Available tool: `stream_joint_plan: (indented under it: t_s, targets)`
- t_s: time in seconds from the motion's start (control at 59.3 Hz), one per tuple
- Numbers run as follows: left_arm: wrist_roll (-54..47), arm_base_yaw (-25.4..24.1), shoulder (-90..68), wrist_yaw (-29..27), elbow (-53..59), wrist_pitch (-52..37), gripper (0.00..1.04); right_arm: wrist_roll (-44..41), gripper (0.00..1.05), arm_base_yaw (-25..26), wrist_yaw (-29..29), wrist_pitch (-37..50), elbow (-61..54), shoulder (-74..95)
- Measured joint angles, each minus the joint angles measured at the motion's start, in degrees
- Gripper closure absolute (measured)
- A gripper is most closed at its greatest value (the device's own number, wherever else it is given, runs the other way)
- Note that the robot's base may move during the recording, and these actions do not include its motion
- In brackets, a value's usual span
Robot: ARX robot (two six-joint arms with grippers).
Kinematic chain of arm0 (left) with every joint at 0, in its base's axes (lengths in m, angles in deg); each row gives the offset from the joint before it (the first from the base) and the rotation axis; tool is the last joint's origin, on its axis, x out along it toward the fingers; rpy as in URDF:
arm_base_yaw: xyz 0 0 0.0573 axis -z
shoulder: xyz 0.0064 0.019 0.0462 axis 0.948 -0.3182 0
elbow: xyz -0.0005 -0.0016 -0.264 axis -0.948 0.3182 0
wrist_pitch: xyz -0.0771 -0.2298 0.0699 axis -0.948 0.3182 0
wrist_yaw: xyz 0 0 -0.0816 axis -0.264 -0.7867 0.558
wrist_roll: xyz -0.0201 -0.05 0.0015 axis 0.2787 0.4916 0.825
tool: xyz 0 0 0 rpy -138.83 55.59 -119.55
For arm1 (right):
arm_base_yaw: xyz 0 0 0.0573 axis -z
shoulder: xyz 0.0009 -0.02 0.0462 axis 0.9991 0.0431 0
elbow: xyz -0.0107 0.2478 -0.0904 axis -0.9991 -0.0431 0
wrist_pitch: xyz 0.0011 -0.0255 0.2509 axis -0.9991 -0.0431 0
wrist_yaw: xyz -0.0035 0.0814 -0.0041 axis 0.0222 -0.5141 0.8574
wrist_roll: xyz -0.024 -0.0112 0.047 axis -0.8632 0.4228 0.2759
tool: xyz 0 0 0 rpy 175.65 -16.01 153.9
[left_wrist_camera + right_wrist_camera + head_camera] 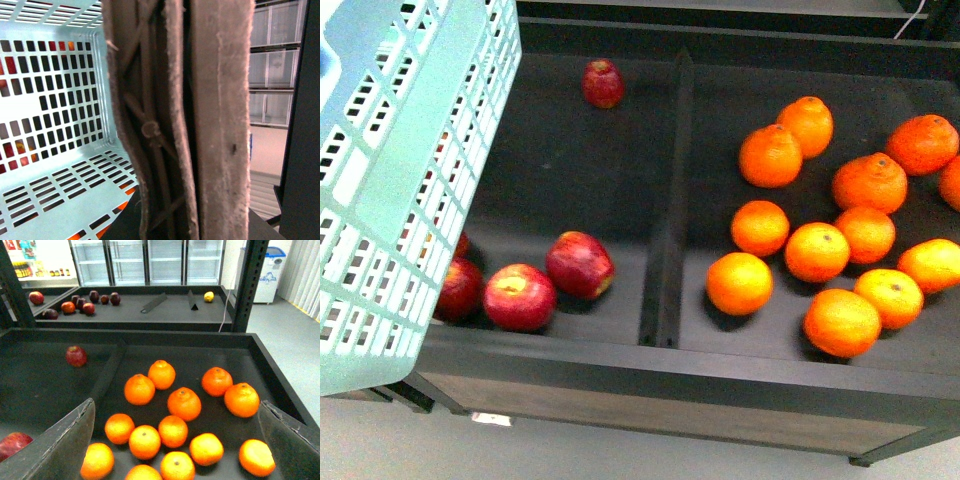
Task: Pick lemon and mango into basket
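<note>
In the front view, the basket (410,170) is seen at the left edge, raised and tilted over the left compartment of the dark counter (670,365). Red apples (520,297) lie in that compartment, some partly hidden behind the basket, with one set apart toward the back. A divider (665,250) separates them from the oranges (817,251), which are spread over the right compartment.

In the left wrist view, the left claw (170,120) is shown very close, its brown fingers clamped on the basket. The basket's slotted wall and floor are seen beyond it, and red and orange fruit is glimpsed through the slots.

In the right wrist view, the right claw (176,405) is held wide open above the oranges, its two fingers well apart. The lemon (208,296) is seen on a far counter (165,315) behind, just beside a dark wedge-shaped piece (192,301) and well apart from the dark apples (90,305) at that counter's other end.
</note>
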Motion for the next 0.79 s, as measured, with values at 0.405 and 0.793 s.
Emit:
stream_joint_plan:
  t_s: [0.405,0.793]
  targets:
    - [0.0,0.0,0.0,0.1,0.0,0.0,0.88,0.0,0.09,0.0,0.2,0.0,0.0,0.0]
    - [-0.1,-0.1,0.0,0.1,0.0,0.0,0.88,0.0,0.09,0.0,0.0,0.0,0.0,0.0]
